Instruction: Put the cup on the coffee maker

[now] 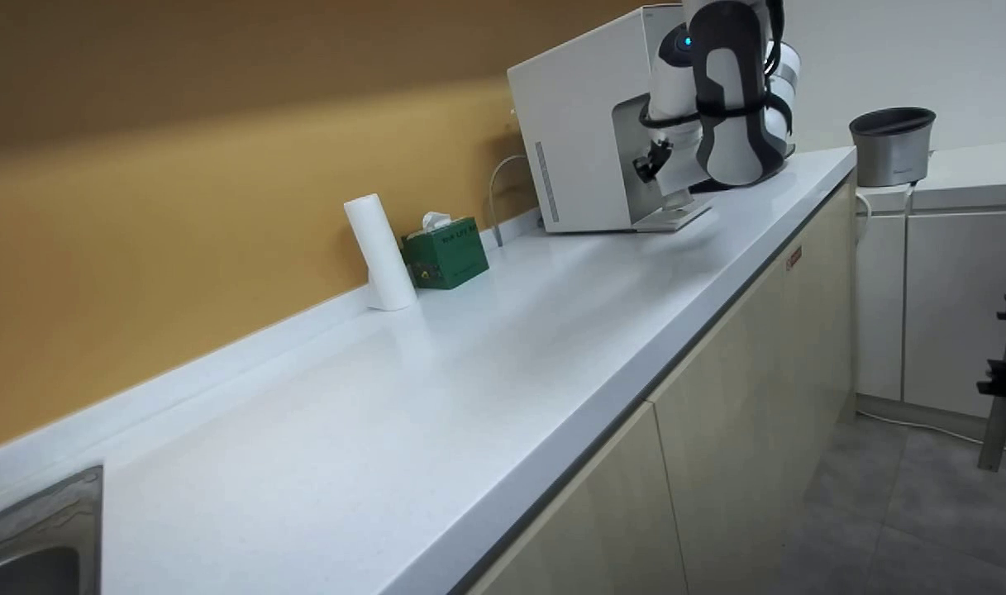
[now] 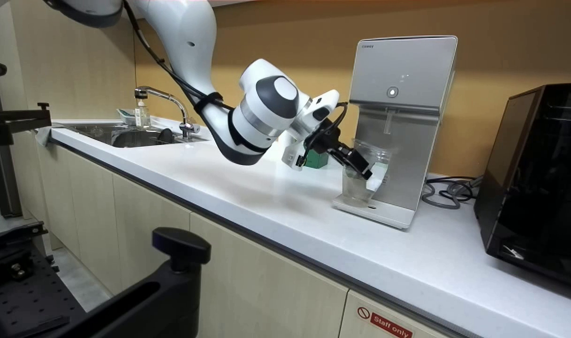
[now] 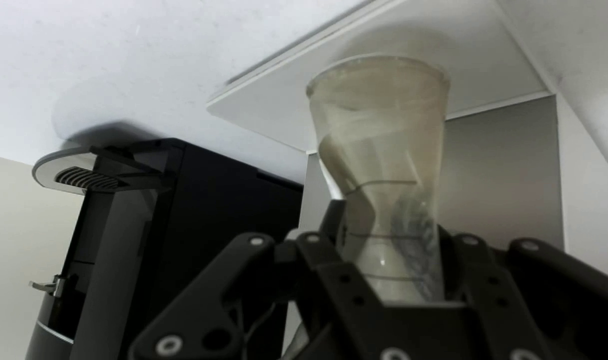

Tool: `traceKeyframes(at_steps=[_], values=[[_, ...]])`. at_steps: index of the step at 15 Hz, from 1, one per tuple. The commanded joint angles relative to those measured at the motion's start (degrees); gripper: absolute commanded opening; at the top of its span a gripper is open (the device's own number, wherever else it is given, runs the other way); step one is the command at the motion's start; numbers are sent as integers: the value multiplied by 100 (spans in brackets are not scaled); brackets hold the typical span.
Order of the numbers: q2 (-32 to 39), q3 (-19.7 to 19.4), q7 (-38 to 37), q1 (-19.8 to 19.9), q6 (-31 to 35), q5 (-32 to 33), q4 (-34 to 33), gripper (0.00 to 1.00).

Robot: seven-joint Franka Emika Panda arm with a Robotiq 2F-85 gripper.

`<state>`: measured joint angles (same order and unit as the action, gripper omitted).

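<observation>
- Wrist view: the clear cup sits between the 2 dark fingers of the gripper, which is clamped on it, a finger at each side. The cup's end beyond the fingers points at a white tray.
- Cup, in an exterior view: over the tray of the coffee maker, before its grey front, roughly in line with the machine's own upright. Cannot tell whether its base touches the tray.
- Gripper: angled downward in that same view, 1 finger crossing in front of the cup's wall.
- Coffee maker: tall and boxy, white at the side, with a round button on the front and a clear spout above the cup.
- Robot arm: white and dark grey; in this exterior view it hides little of the machine's front and tray area.
- White counter: under the machine, along an ochre wall.
- Green box, white tissue on top: just beside a white cylinder, both near the wall.
- Black appliance: near the coffee maker, a dark cable looped between the 2.
- Sink with a curved tap and a bottle: well apart from the machine.
- Dark grey pot: on a separate white surface.
</observation>
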<state>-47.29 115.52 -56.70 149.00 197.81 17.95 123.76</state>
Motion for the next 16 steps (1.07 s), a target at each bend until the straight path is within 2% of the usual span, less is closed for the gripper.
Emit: traceKeyframes(at_steps=[1, 9, 10, 11, 12, 16], values=[[-380, -162, -374, 0, 20, 78, -356, 8], [-527, -231, -454, 1, 22, 140, -335, 8], [-535, -227, -462, 0, 22, 146, -326, 57], [-552, -226, -466, -1, 22, 155, -319, 58], [-557, -221, -472, -1, 21, 168, -310, 62], [-567, -233, -485, -7, 19, 190, -260, 91]])
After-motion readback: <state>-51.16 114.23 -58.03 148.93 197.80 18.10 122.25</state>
